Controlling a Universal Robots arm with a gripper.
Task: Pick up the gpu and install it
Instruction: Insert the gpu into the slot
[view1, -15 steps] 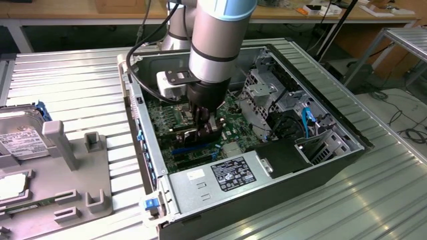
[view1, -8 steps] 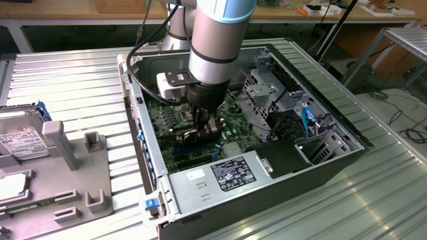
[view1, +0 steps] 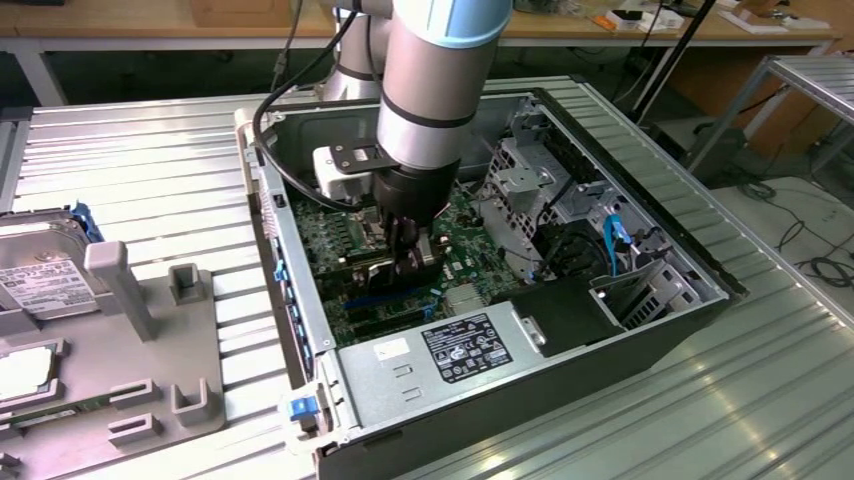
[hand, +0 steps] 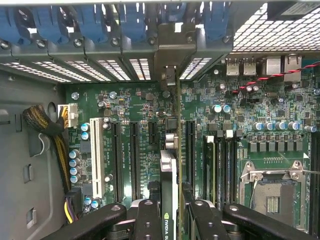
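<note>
The gripper (hand: 169, 220) is clamped on the gpu (hand: 169, 165), its two black fingers (hand: 147, 220) pressing on either face of the thin card. In the wrist view the card is seen edge-on, standing upright between the fingers, with its metal bracket (hand: 172, 60) reaching up to the row of rear slot openings of the case. The card stands over the green motherboard (hand: 130, 105), in line with the black expansion slots (hand: 135, 155); whether it is fully seated in a slot cannot be told. A white slot (hand: 97, 157) lies beside the black ones, and blue slot latches (hand: 90, 22) run along the rear edge of the case. On the card's other side are memory slots (hand: 222, 165) and an empty processor socket (hand: 275, 192) with a silver frame. A bundle of yellow and black cables (hand: 47, 127) plugs into a white connector near the board's edge.

In the exterior view the robot arm (view1: 434, 90) reaches straight down into the open computer case (view1: 667, 300), which lies on its side on a ribbed metal table (view1: 147, 170). The gripper (view1: 407, 255) is low inside the case, just above the motherboard. A silver power supply (view1: 441, 355) with a black label sits at the case's near end. On the exterior view's left, a grey holder tray (view1: 147, 330) rests on the table, with a silver hard drive (view1: 40, 275) at its far end.
</note>
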